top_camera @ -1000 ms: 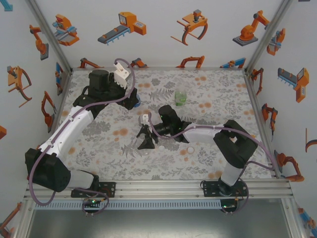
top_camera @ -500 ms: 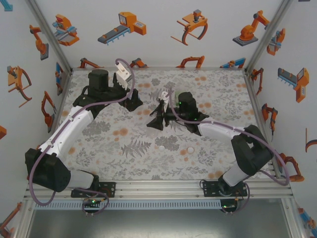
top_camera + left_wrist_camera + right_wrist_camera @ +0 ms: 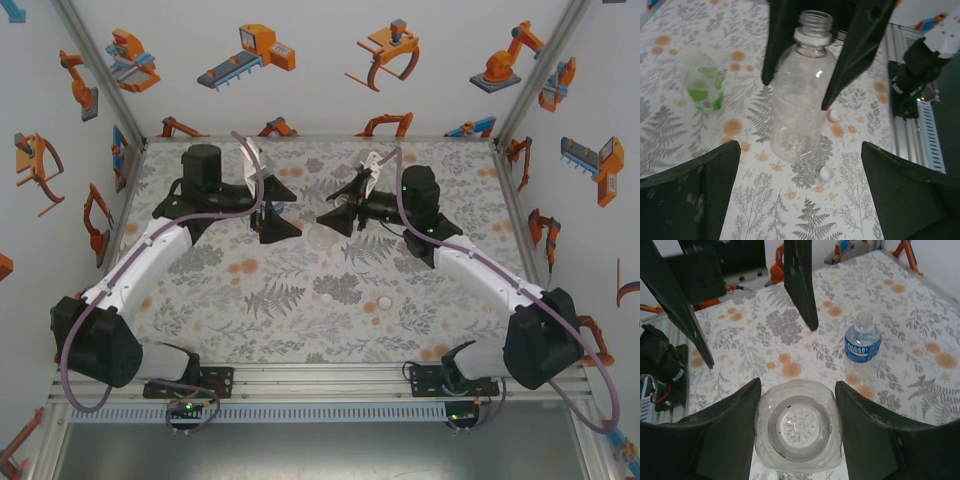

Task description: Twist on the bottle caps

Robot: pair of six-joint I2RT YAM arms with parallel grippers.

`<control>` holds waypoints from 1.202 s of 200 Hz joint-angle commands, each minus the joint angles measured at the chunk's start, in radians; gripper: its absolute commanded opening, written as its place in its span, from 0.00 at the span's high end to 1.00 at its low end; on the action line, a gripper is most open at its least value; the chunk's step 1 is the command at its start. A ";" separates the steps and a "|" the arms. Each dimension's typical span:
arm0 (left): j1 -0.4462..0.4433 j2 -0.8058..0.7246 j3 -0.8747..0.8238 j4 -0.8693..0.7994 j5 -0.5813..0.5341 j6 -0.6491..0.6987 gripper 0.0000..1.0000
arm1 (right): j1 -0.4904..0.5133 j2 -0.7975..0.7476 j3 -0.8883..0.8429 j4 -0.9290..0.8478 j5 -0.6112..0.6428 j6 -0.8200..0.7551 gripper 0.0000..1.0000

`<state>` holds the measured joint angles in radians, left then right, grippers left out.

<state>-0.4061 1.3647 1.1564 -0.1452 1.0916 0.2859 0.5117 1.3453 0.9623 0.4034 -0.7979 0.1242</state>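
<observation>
Between the fingers of the right gripper (image 3: pixel 797 387) sits the clear bottle (image 3: pixel 797 427), clamped at its sides, mouth uncapped. The left gripper (image 3: pixel 800 147) faces it, fingers spread wide, holding nothing. Two caps (image 3: pixel 826 174) lie on the table (image 3: pixel 770 210) beyond them.

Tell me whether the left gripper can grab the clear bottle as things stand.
Probably yes. The left gripper stands wide open facing the base of the clear bottle, with nothing between them. The right gripper grips it up by the shoulder, so the lower body looks free to take.
</observation>
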 commanded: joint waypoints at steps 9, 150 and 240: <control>-0.040 -0.009 -0.015 0.001 0.139 0.096 0.03 | 0.004 -0.022 0.047 0.129 -0.086 0.130 0.64; -0.112 0.051 -0.007 0.138 0.112 -0.065 0.39 | 0.112 0.052 0.138 0.309 -0.107 0.274 0.70; -0.103 0.037 -0.005 0.110 0.037 -0.048 0.64 | 0.112 -0.024 0.137 0.103 0.011 0.144 0.32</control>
<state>-0.5213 1.4105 1.1515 -0.0414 1.1694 0.2363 0.6182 1.3846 1.0767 0.6334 -0.8494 0.3576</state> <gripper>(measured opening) 0.566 0.604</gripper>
